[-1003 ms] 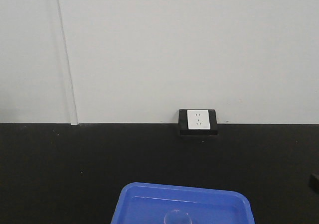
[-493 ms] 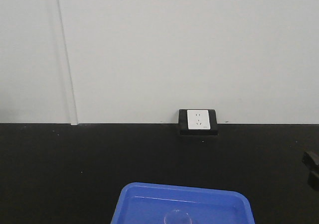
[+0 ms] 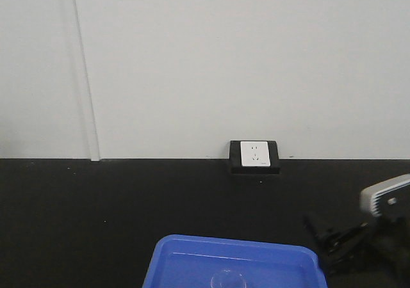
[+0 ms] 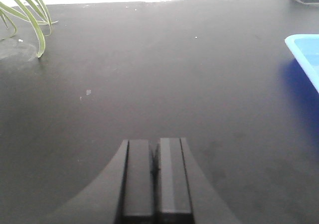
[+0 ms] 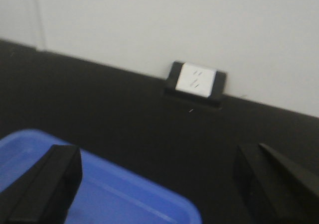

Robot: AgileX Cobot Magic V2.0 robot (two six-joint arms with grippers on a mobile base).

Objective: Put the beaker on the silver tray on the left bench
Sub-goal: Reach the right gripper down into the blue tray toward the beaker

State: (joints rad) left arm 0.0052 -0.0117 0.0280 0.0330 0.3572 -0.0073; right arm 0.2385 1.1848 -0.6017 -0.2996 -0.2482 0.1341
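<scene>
Beaker (image 3: 227, 280) is sitting upright in the blue tray (image 3: 192, 262), about mid-width, at the very bottom edge of the front view (glass is nearly see-through; only the rim outline is reading). Tray is resting on the black tabletop (image 3: 96, 211), with the wall socket (image 3: 255, 155) behind it.

Right pincer (image 5: 157, 184) is hanging released, fingers (image 5: 40, 184) spread wide, nothing between them, looking over the tray's far right corner. In the front view the right arm (image 3: 384, 198) is showing at the right edge, just beside the tray and apart from the beaker. Beaker is not appearing in the right wrist view.

Left pincer (image 4: 155, 184) is sitting clenched on nothing, low over bare tabletop, with plant leaves (image 4: 30, 15) well off to its left.

Silver tray is not showing in any view.

Judging the step: the approach for the pick, right arm doing it, nothing gripped yet. The next move is calling for bringing the spread pincer leftward over the tray until the beaker is standing between the fingers, then lowering past the rim and closing gently, since thin glass is likely to slip or tip. The lift is needing to clear the tray wall before any carry toward the silver tray
</scene>
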